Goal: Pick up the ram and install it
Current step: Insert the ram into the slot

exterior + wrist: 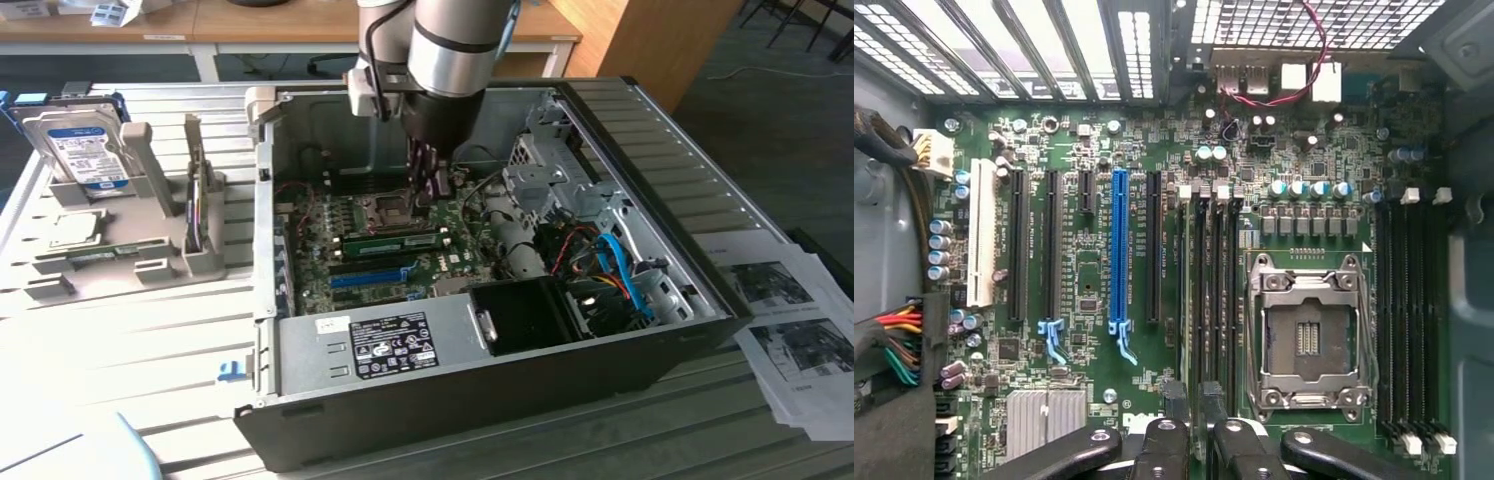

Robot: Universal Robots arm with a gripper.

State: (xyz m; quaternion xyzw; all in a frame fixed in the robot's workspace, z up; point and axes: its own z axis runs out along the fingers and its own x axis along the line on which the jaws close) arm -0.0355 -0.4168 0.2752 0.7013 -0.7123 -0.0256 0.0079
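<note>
Item: open computer case (441, 345), lying on its side on a slatted counter (134, 330), motherboard facing up. Ram (394, 242): green stick, standing on its long edge in a memory slot on the board, level with the board, between the empty processor socket (394, 210) and the long blue slot (370, 277); whether it was fully seated could not be told. Gripper (427, 188): reached down into the case from the arm above and hung just above the ram and the socket, apart from the stick. In the wrist view its fingertips (1172, 392) stood a narrow gap apart over one end of the dark memory slots beside the socket, with nothing pinched between them. Also in the wrist view: a white slot (981, 235) and a ribbed silver heatsink (1044, 415). On the counter at the exterior view's left: a hard drive (83, 150) with a blue-white label, upright in a grey holder. At the exterior view's right: printed sheets (787, 330).
</note>
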